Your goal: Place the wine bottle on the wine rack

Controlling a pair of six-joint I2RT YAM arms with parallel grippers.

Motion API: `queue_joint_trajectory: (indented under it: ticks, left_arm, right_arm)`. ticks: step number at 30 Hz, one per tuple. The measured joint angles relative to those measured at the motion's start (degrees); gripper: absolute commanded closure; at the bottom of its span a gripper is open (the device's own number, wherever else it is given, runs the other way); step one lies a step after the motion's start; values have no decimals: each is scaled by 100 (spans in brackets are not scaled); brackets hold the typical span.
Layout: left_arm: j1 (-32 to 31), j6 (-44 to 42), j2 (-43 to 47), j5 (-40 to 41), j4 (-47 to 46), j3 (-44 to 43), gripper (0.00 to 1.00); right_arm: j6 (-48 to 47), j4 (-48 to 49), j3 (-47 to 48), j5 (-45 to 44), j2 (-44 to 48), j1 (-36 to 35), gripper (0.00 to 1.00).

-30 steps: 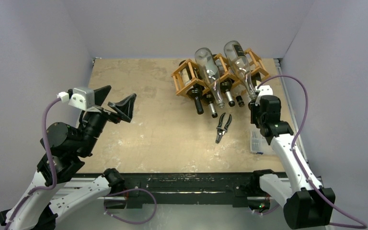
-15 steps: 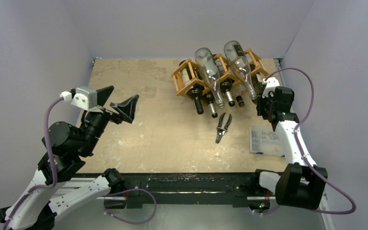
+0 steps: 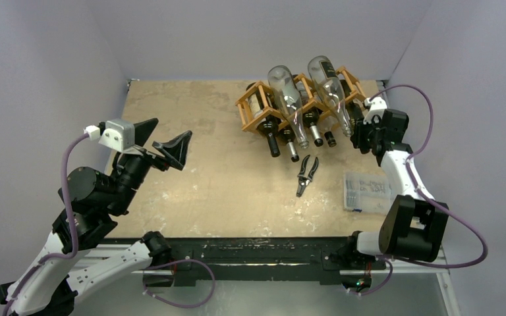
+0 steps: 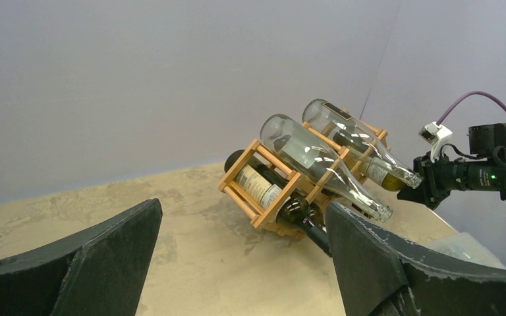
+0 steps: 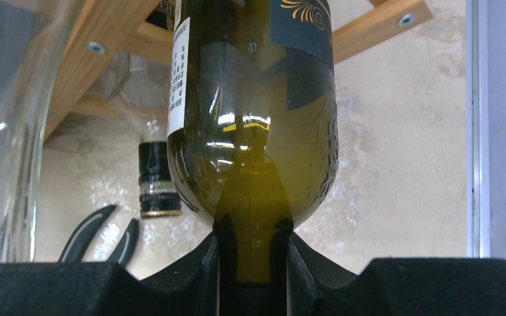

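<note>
- A tan table [image 3: 191, 131] is sitting between grey walls [image 3: 39, 66].
- The right gripper [image 3: 356, 135] is clamping the neck of the bottle [image 3: 326, 82], which is lying atop the rack [image 3: 253, 108], far right.
- A clear bottle [image 3: 286, 92] is lying just beside it.
- Pliers [image 3: 308, 174] and a box [image 3: 367, 192] are lying nearby.
- The left gripper [image 3: 160, 139] is hanging open.

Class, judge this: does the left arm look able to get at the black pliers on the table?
Probably yes. The left hand is open and empty, with nothing standing between it and the pliers. They lie right of centre, though, so it may be a stretch.
</note>
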State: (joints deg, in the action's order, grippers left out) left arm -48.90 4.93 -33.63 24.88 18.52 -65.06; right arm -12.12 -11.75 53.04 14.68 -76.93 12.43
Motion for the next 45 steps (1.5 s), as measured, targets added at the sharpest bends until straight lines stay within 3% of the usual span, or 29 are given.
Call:
queue_joint_trajectory:
  ticks: [11,31,45]
  left_arm:
    - [0,-2,-39,4,0,0,6]
    - [0,-2,-122,0,0,0,7]
    - [0,-2,-125,0,0,0,7]
  right_arm:
    - [229,544,33,173,-367,37,100]
    - [-625,538,238,531,-527,50,100]
    - [-546,229,1193,450,-1287,-17,100]
